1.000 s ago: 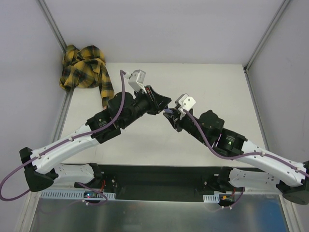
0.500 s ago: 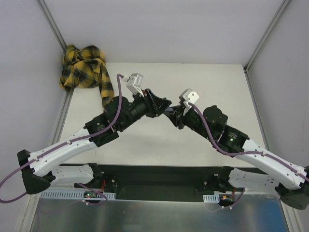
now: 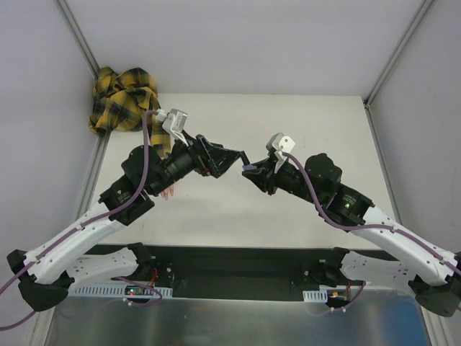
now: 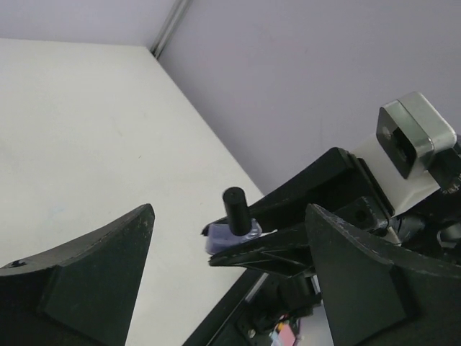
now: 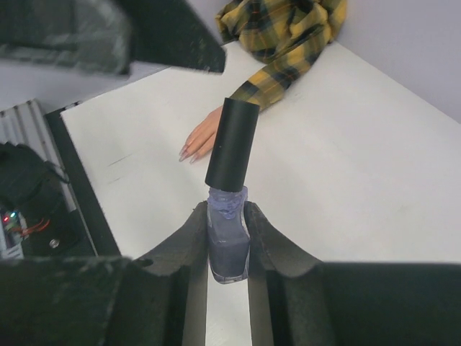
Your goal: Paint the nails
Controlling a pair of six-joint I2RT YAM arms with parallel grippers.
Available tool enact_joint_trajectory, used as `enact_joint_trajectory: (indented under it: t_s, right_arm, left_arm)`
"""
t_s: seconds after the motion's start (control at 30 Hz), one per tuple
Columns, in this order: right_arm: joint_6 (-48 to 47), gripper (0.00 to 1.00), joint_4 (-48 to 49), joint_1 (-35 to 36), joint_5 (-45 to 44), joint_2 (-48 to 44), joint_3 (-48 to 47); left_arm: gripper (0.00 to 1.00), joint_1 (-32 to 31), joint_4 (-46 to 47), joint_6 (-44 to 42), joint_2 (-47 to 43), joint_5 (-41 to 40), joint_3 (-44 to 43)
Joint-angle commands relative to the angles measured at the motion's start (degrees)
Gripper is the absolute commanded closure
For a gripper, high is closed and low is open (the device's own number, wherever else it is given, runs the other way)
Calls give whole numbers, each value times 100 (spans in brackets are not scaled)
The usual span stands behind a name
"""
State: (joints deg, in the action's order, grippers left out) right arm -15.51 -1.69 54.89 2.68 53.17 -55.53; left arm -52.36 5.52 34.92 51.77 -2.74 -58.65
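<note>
A small purple bottle point(image 5: 228, 245) with a black cap point(image 5: 232, 155) is held above the table, and my right gripper point(image 5: 227, 210) is shut on its glass body. My left gripper point(image 4: 229, 210) stands open, its fingers wide on either side of the cap point(image 4: 236, 209) and clear of it. In the top view the left gripper point(image 3: 232, 161) faces the right gripper point(image 3: 252, 171) mid-table. The fake hand point(image 5: 203, 138) lies flat to the left of the bottle. Its pink nails point(image 5: 186, 156) point toward the near edge. My left arm hides most of the hand point(image 3: 171, 192) from above.
The yellow-black plaid sleeve point(image 3: 126, 101) bunches in the far left corner and runs down to the hand. Grey walls with metal posts point(image 3: 79, 36) close in the table on three sides. The black base rail point(image 3: 230, 259) lines the near edge.
My left gripper was shut at the bottle's cap. It has opened wide and drawn back to the left. The cap stays on the bottle. The right gripper has shifted only slightly.
</note>
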Motion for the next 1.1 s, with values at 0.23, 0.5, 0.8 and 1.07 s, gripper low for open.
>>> enact_joint_trajectory:
  t_s: [0.23,0.5,0.8,1.07]
  right_arm:
    - [-497,100,-771,-251,1876,-35,-599]
    - [-524,100,-912,-269,2237,132,-793]
    - [-506,100,-938,-269,2308,238,-819]
    - [-532,100,-921,-304,2272,299,-854]
  left_arm:
    - [13,1448,-2520,-688,650,3885,-2009]
    - [32,1483,-2767,-705,1090,4712,-2255]
    - [42,1483,-2793,-802,1266,4871,-2326]
    - [50,1483,-2942,-908,1362,4853,-2344]
